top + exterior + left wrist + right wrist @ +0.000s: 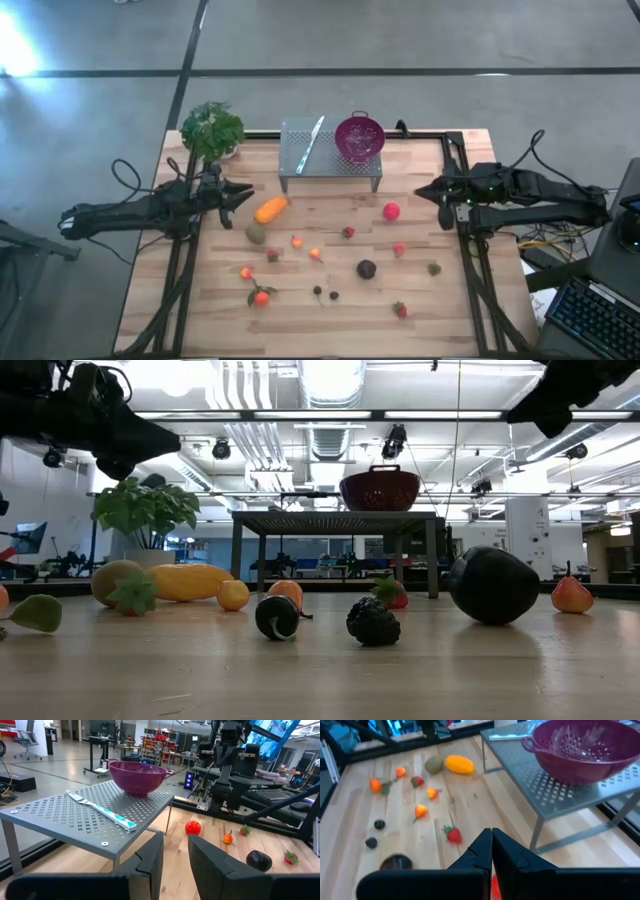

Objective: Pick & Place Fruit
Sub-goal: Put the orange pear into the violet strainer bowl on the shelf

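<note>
Fruit lying scattered loose over the tabletop (420,290), all in front of the perforated metal stand (330,160): elongated orange fruit (271,210) and olive-green fruit (256,234) nearest its left leg, red ball (391,211) off its right leg, dark purple ball (367,269) farther out among tiny pieces. Purple colander (359,138) sitting on the stand beside a knife (309,143), likely waiting to receive fruit. Left gripper (243,194) hovering beside the orange fruit, jaws slightly parted, gripping nothing. Right gripper (422,192) hanging near the red ball, jaws closed and empty. Potted plant (212,130) standing at the stand's left. Pale wood planks; open workshop behind.
</note>
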`<action>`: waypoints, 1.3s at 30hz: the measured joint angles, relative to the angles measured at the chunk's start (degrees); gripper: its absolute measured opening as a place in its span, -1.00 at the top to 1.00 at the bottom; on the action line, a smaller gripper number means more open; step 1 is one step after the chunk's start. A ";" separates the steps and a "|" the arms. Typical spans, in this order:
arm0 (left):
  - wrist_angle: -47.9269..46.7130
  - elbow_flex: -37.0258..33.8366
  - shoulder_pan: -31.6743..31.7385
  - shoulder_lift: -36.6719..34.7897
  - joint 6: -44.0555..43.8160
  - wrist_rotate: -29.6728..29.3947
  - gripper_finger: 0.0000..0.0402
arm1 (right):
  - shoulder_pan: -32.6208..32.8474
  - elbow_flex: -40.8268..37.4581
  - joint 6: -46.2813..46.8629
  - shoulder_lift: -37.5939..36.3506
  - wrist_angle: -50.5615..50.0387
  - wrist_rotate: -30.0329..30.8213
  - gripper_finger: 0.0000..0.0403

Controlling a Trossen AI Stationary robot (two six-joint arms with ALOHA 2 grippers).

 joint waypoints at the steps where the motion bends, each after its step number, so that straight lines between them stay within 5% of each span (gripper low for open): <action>1: 0.00 0.00 0.00 0.00 0.00 0.00 0.52 | 0.01 0.07 0.58 0.81 0.40 -0.06 0.96; 17: -0.11 0.00 0.00 0.02 0.04 0.00 0.52 | 3.78 4.83 18.61 16.18 -10.63 -8.83 0.96; 29: -0.15 0.00 0.00 0.02 0.05 0.00 0.52 | 21.04 4.81 35.94 20.67 -12.27 1.58 0.65; 39: -0.14 0.00 0.00 0.02 0.04 0.00 0.52 | 28.99 4.76 44.10 27.06 -13.49 4.64 0.27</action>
